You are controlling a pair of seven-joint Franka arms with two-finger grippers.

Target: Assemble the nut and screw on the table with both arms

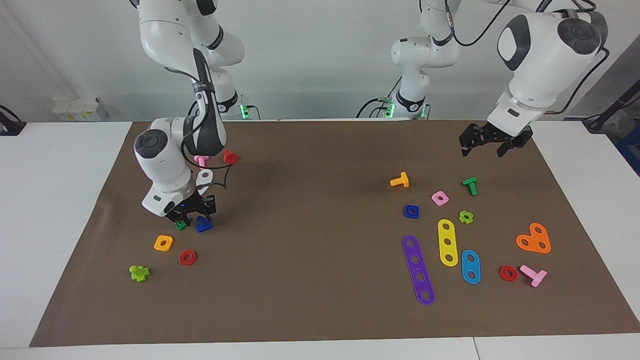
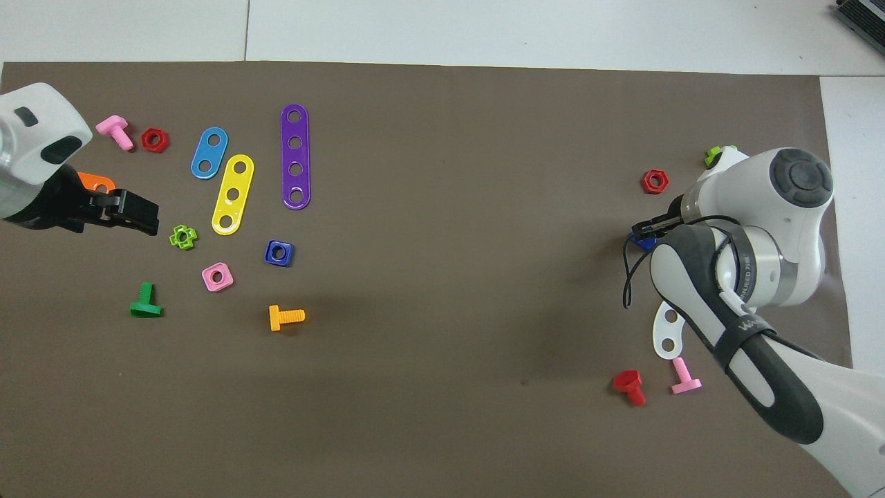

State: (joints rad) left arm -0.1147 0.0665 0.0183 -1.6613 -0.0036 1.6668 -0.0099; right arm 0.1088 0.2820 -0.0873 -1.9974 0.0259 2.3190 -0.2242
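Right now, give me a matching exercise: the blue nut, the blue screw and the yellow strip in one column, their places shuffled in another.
1 the nut
2 the screw
3 the yellow strip

A between the purple strip and the light-blue strip
B beside the pink nut
C at the right gripper, beside the green nut

Pairs: 1-B, 2-C, 3-A.

1. Both arms, the right arm (image 1: pixel 172 150) and the left arm (image 1: pixel 542 55), have glossy white rounded shells.
2. Dark grey round caps sit at the joints, with dark grey panels along the links.
3. Thin black cables loop beside each wrist.
4. The right gripper (image 1: pixel 192 212) and left gripper (image 1: pixel 487 142) are black, each with 2 fingers.
5. Grey lettering runs around the right arm's wrist ring.
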